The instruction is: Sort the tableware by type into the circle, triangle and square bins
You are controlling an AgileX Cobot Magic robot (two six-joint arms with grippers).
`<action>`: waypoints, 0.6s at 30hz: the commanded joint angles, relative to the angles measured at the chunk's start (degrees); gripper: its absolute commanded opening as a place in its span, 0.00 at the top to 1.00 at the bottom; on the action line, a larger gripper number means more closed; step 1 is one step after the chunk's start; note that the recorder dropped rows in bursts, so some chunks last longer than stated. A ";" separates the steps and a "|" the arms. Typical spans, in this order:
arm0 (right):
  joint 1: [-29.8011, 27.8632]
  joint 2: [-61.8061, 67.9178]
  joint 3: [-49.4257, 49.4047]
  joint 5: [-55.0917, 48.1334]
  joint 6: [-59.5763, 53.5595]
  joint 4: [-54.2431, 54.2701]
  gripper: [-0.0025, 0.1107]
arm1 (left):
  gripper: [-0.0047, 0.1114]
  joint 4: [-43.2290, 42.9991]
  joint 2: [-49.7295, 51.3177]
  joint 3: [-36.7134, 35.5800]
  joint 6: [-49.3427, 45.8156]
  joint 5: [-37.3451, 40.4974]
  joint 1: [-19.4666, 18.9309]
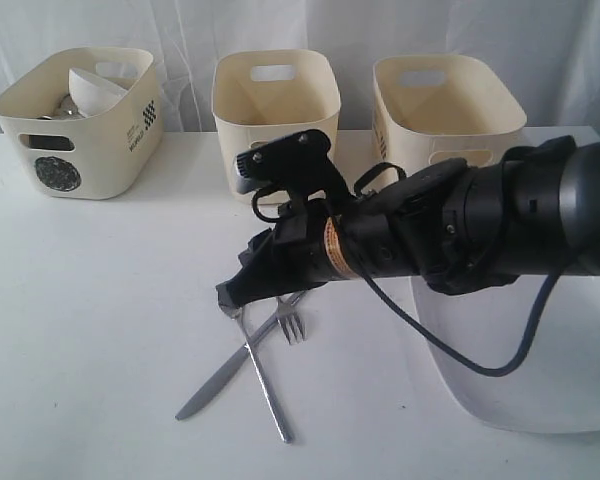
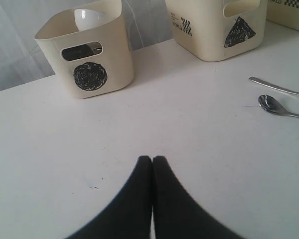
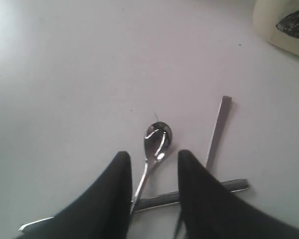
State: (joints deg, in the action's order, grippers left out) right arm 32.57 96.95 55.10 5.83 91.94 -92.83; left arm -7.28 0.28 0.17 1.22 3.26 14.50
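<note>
Right wrist view, spoon (image 3: 158, 135) between parted jaws

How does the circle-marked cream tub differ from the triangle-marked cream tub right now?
Mark: the cream plastic circle tub bears a black scribbled disc, the cream plastic triangle tub a scribbled triangle. Contents: a white bowl sits in the circle tub; no contents show in the triangle tub. Both are cream, with handle slots.

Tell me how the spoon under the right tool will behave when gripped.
The spoon looks like polished steel: probably stiff, light and slippery. It lies flat on the table, so the right tool may skid off it. Its handle crosses another utensil, which may get dragged along.
</note>
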 commanded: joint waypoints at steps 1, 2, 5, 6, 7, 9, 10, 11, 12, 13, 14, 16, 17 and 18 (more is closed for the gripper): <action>1.70 -1.08 -1.61 -12.52 -52.29 39.62 0.70 | 0.96 0.40 -0.28 -0.17 0.11 -0.20 0.29; 1.84 -1.08 -1.17 -15.86 -65.86 51.82 0.70 | 0.96 0.40 -0.28 -0.17 0.11 -0.20 0.29; 3.72 -1.42 0.89 -30.97 -101.33 91.04 0.70 | 0.96 0.40 -0.28 -0.17 0.11 -0.20 0.29; 3.86 -1.56 0.89 -32.43 -101.12 92.83 0.70 | 0.96 0.40 -0.28 -0.17 0.11 -0.20 0.29; 3.88 -1.56 0.89 -33.72 -98.97 93.23 0.70 | 0.96 0.40 -0.28 -0.17 0.11 -0.20 0.29; 3.88 -1.43 0.89 -33.14 -97.19 93.23 0.70 | 0.96 0.40 -0.28 -0.17 0.11 -0.20 0.29; 3.88 -1.43 0.99 -32.71 -96.66 93.23 0.70 | 0.96 0.40 -0.28 -0.17 0.11 -0.20 0.29; 4.13 -1.43 1.10 -32.71 -96.37 92.83 0.70 | 0.96 0.40 -0.28 -0.17 0.11 -0.20 0.29; 4.86 -1.32 1.46 -32.61 -96.23 92.83 0.70 | 0.96 0.40 -0.28 -0.17 0.11 -0.20 0.29; 5.18 -1.16 1.73 -32.61 -96.23 92.83 0.70 | 0.96 0.40 -0.28 -0.17 0.11 -0.20 0.29; 5.64 -0.51 2.80 -33.10 -96.23 92.83 0.70 | 0.96 0.40 -0.28 -0.17 0.11 -0.20 0.29; 5.64 1.70 5.34 -34.89 -96.37 94.14 0.70 | 0.96 0.40 -0.28 -0.17 0.11 -0.20 0.29; 5.64 2.75 6.46 -35.84 -97.01 94.84 0.68 | 0.96 0.40 -0.28 -0.17 0.11 -0.20 0.29; 5.64 3.87 7.64 -36.88 -97.45 95.52 0.67 | 0.96 0.40 -0.28 -0.17 0.11 -0.20 0.29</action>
State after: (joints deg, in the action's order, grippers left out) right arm 38.05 98.57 60.32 -28.84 -4.30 1.12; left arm -7.28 0.28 0.17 1.22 3.26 14.50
